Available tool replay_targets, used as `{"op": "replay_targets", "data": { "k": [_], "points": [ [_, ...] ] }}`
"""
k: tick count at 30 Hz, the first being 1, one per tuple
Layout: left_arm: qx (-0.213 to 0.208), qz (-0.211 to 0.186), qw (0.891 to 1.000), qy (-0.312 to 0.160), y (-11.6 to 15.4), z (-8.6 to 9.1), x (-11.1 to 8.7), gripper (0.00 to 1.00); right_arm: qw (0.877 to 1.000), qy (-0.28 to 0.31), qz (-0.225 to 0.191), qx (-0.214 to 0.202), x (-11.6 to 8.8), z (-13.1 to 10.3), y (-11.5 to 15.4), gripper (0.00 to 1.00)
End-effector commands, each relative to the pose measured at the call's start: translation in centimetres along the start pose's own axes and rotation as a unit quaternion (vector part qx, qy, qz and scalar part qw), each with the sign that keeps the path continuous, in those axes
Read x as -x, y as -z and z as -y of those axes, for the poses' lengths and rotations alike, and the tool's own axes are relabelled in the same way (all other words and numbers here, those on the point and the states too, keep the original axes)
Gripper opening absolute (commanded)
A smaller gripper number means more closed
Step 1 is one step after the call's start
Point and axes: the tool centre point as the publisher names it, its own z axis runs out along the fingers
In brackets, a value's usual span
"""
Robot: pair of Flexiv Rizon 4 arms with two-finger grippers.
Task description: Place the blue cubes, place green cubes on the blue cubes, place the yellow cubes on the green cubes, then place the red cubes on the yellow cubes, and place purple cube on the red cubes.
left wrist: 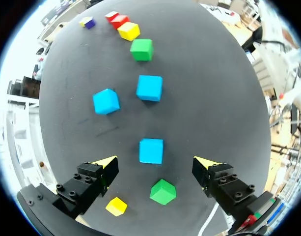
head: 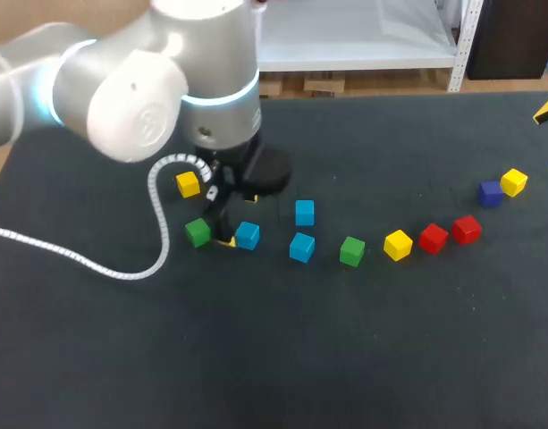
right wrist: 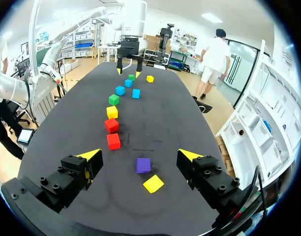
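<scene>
The left gripper [left wrist: 155, 169] is open; its two yellow tips stand wide apart and hold nothing. It hangs low over the dark surface [head: 274, 357]. The nearest blue cube [left wrist: 151, 150] lies on the surface just ahead of the tips, in the middle of the gap but a little beyond the line between them. Its side faces look about square to the fingers, so I judge that no turn of the wrist is needed. A short move forward and down should bring this cube between the fingers.

A green cube [left wrist: 163, 191] also lies below the gap, closer to the wrist, and a yellow cube [left wrist: 116, 206] is just beside one finger. Neither would be pushed if the gripper closes where it is. A second blue cube [left wrist: 106, 101] and a third blue cube [left wrist: 150, 88] lie farther ahead, near each other.

The right gripper [right wrist: 140, 157] is open and empty too, with a purple cube [right wrist: 143, 164] ahead of and below its fingers. It is well apart from the blue cubes, so the left arm is clearly the nearer one for them.
</scene>
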Motion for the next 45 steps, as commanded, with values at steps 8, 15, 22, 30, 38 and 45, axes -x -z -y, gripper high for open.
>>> {"op": "replay_targets", "data": {
  "k": [8, 15, 22, 30, 38, 45],
  "points": [
    [0.02, -0.008, 1.0, -0.001, -1.8, 0.1, -0.9, 1.0, 1.0, 0.0, 0.0, -0.002, 0.1, -0.2, 0.0, 1.0],
    [0.023, 0.001, 1.0, -0.016, -2.4, -0.5, -0.5, 0.98, 1.0, 0.0, 0.0, -0.002, 0.1, -0.2, 0.0, 1.0],
    [0.025, 0.005, 0.999, -0.027, -2.7, -0.7, -0.2, 0.81, 1.0, 0.0, 0.0, -0.002, 0.1, -0.2, 0.0, 1.0],
    [0.024, 0.009, 0.999, -0.032, -3.0, -0.7, 0.0, 0.75, 1.0, 0.0, 0.0, -0.002, 0.1, -0.2, 0.0, 1.0],
    [0.024, 0.015, 0.999, -0.03, -3.3, -1.1, 0.0, 0.59, 1.0, 0.0, 0.0, -0.002, 0.1, -0.2, 0.0, 1.0],
    [0.026, 0.016, 0.999, -0.025, -3.5, -1.4, -0.1, 0.4, 1.0, 0.0, 0.0, -0.002, 0.1, -0.2, 0.0, 1.0]
  ]
}}
